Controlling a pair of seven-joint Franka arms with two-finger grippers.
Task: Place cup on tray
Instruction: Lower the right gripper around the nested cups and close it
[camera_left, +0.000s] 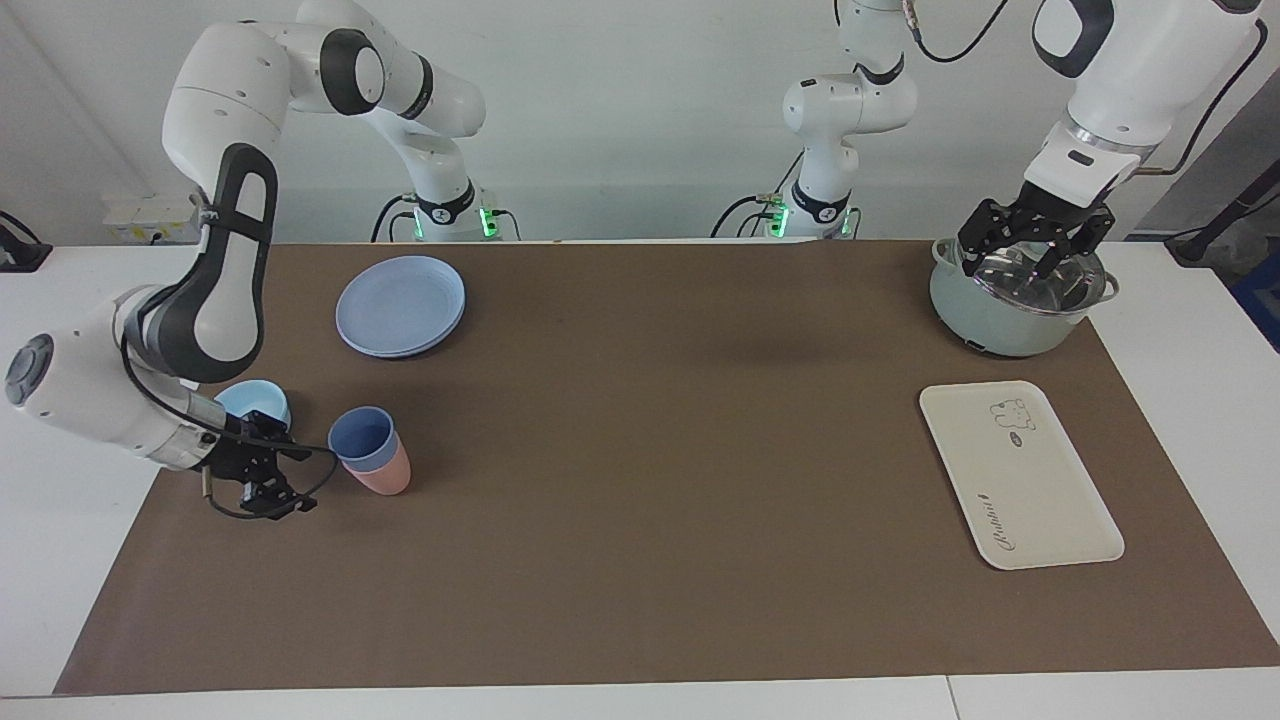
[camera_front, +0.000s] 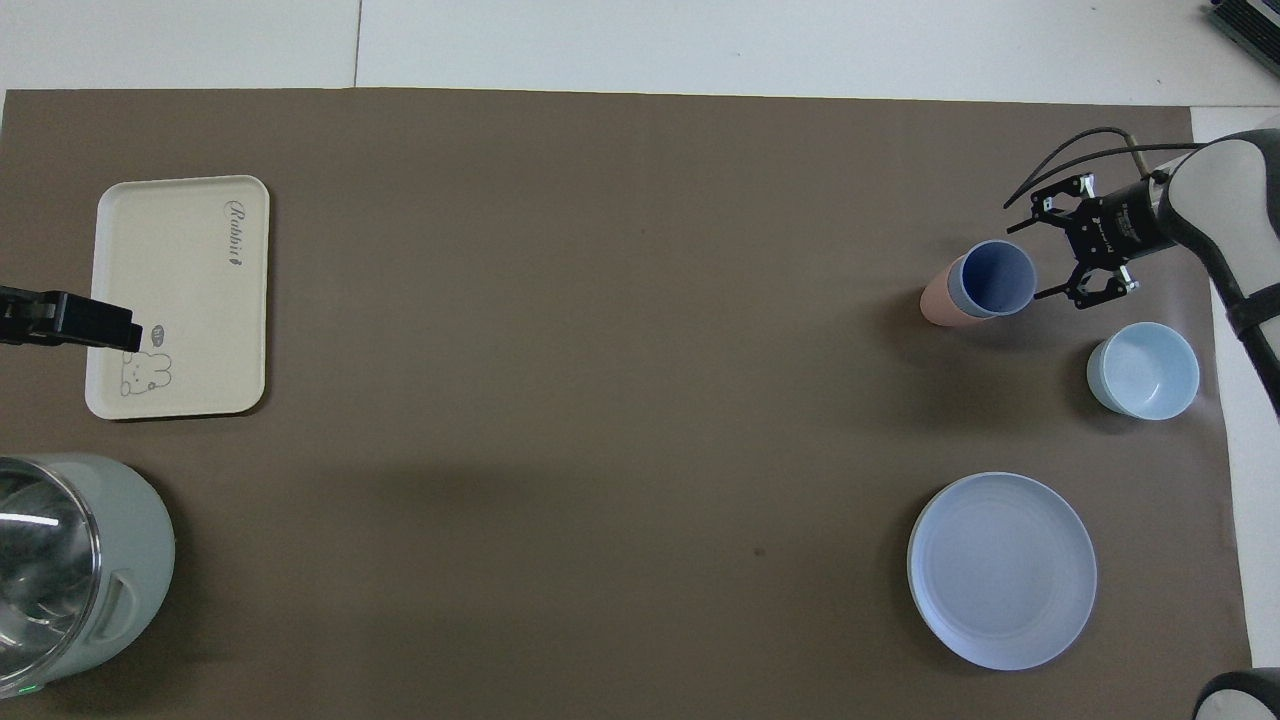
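Fingers of the right gripper (camera_front: 1058, 250) are spread wide, low beside the blue cup (camera_front: 993, 278), which sits inside a pink cup (camera_left: 384, 476). Slide around the blue rim only, squeeze gently, lift straight up. The tray (camera_left: 1018, 473) waits well apart, at the left arm's end. The left gripper (camera_left: 1032, 243) waits over the tray, spread open.

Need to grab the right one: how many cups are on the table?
2, nested: the periwinkle-blue cup sits inside the salmon-pink cup, beside the light-blue bowl, with the right gripper next to them.

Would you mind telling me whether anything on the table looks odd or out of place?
Only the cup: it sits nested inside a pink cup rather than standing on the mat. Nothing looks spilled, tipped or damaged.
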